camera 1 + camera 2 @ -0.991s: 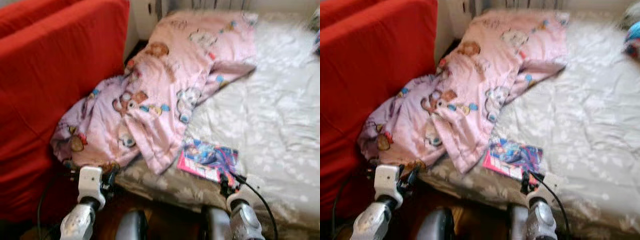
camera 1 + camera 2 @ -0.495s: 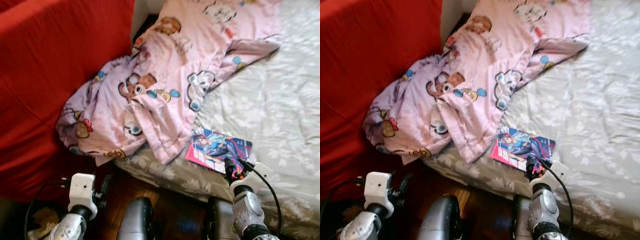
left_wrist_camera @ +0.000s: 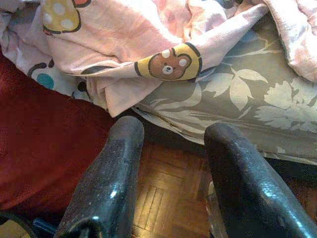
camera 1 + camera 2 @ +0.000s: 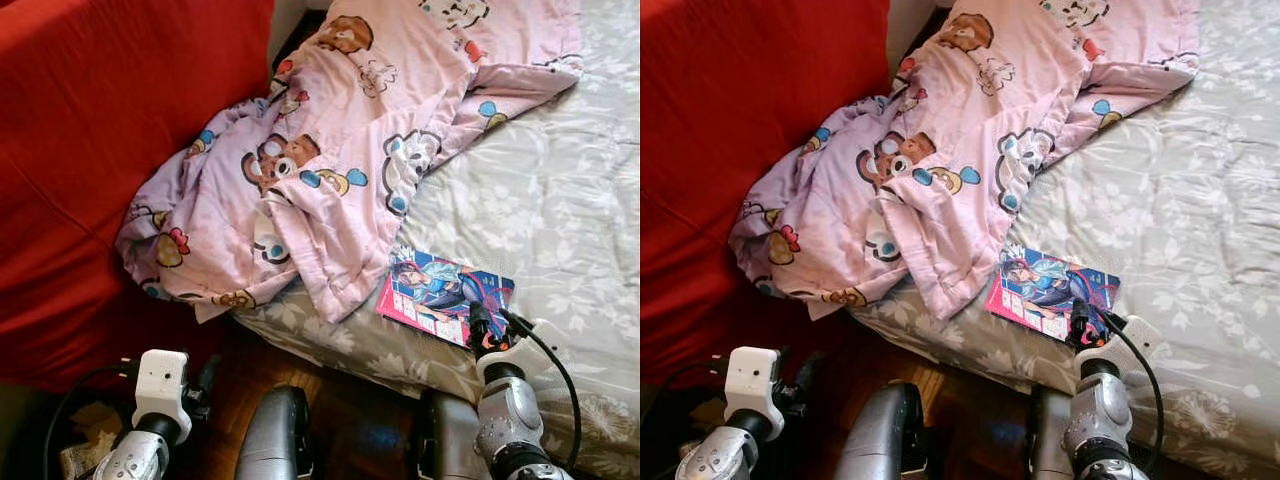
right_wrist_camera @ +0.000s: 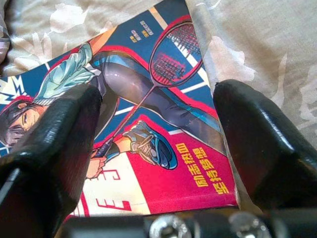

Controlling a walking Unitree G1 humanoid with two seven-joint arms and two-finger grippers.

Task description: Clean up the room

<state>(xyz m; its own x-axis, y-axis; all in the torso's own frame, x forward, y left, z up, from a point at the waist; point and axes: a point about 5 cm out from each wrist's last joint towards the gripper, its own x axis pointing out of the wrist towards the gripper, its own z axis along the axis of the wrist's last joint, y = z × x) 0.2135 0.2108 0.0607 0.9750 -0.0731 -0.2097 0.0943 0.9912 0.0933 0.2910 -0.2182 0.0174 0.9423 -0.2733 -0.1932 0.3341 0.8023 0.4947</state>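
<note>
Over the near edge of the bed (image 4: pixel 560 220) I have the right gripper (image 5: pixel 158 144) reaching forward, its two black fingers spread wide either side of the comic book (image 4: pixel 444 296) and gripping nothing. That glossy flat book, with a badminton player on its cover, lies on the grey leaf-print sheet just beside the pink blanket (image 4: pixel 330 170). My left gripper (image 3: pixel 171 163) hangs low above the wooden parquet floor (image 3: pixel 163 188), fingers apart and empty, pointing at the bed's side. A crumpled soft cartoon-bear blanket spills off the bed toward the red sofa (image 4: pixel 90 150)
</note>
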